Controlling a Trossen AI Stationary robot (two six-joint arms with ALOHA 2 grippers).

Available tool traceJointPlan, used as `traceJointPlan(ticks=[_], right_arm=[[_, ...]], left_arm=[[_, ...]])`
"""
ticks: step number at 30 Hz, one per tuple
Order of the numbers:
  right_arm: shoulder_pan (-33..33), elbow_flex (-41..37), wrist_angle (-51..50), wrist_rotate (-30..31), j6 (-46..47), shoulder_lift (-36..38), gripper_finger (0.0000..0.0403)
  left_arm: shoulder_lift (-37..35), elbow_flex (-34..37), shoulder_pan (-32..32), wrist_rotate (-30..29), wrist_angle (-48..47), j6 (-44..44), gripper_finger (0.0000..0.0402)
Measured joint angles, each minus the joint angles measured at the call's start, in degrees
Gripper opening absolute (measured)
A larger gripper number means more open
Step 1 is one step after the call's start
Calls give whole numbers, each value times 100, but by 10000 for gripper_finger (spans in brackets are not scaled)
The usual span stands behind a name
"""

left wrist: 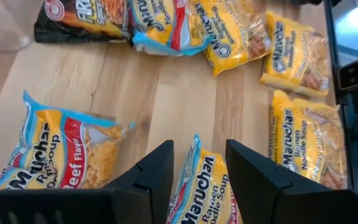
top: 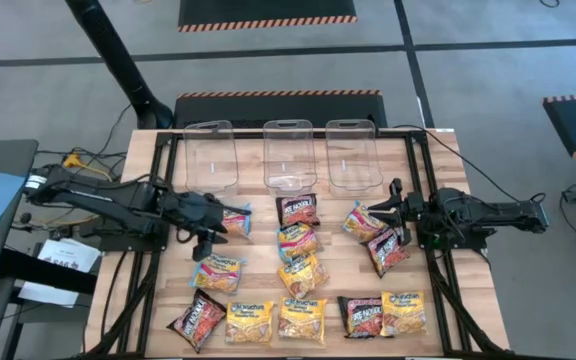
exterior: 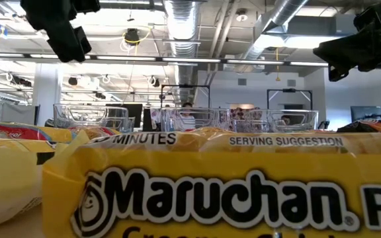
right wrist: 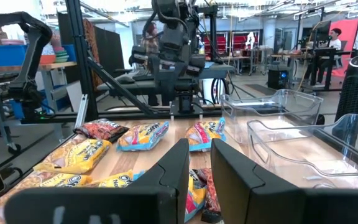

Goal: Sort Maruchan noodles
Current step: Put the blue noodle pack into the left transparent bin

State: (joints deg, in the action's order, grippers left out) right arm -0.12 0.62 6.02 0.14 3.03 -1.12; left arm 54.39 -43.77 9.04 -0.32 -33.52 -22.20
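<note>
Several Maruchan noodle packets lie flat on the wooden table: yellow-orange ones (top: 302,320), black-red ones (top: 298,209) and light blue-pink ones (top: 236,220). My left gripper (top: 208,236) hangs open above the table's left part. In its wrist view a blue-pink packet (left wrist: 199,186) shows below the gap between its fingers, and another blue-pink packet (left wrist: 55,152) lies beside it. In the low view this gripper (exterior: 65,33) stands well above the packets. My right gripper (top: 392,207) waits at the table's right side, level, its fingers (right wrist: 174,171) a little apart with nothing between them.
Three clear plastic bins (top: 211,150) (top: 289,150) (top: 353,150) stand in a row along the far edge. Dark frame rails (top: 158,190) run down both sides of the table. A black-red packet lies right up against the middle bin.
</note>
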Motion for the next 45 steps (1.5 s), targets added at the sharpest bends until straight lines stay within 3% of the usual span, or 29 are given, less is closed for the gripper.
traceJointPlan(ticks=[6,14,28,45], right_arm=[[0,1,-42,0,2,1,95],[0,2,-59,8,2,2,95],[0,7,-396,13,4,0,95],[0,7,-396,13,4,0,95]], left_arm=[[376,0,0,55,-47,-480,165],[690,0,69,983,-221,-1373,170],[1323,0,631,1060,-441,-1672,170],[1329,0,1635,-76,-568,-2158,169]])
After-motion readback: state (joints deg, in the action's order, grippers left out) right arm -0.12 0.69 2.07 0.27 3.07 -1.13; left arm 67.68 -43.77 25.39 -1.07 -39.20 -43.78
